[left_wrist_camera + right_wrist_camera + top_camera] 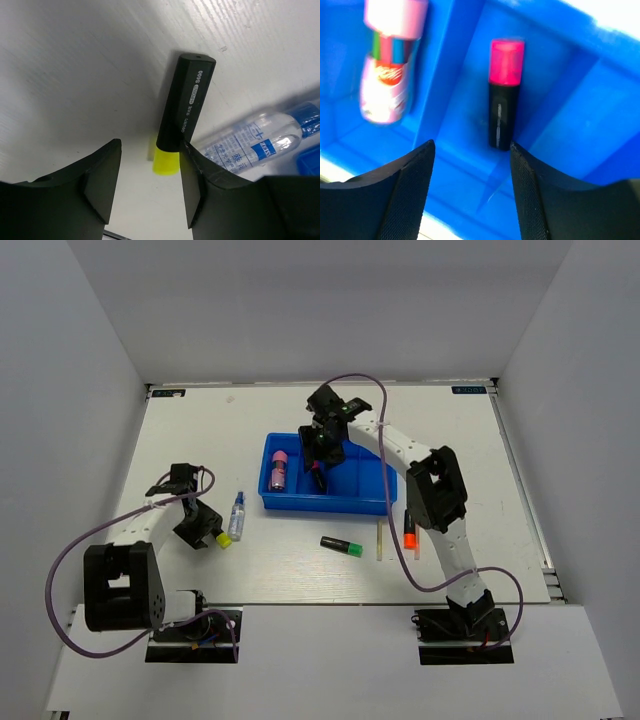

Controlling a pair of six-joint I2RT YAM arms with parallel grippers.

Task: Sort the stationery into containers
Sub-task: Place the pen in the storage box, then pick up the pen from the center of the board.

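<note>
Left gripper was open, straddling the yellow highlighter on the table beside a bottle. Looked light, rigid, slick plastic; I'd pinch mid-barrel. Right gripper sat open over pink highlighter in tray.

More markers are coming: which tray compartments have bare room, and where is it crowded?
In the blue tray, the two right compartments look bare, bordered by the pink highlighter and the right wall; the arm hides part. Crowded: the leftmost holds a pink-capped tube, and the right end effector hangs open over the highlighter.

White table: blue tray, green highlighter
</note>
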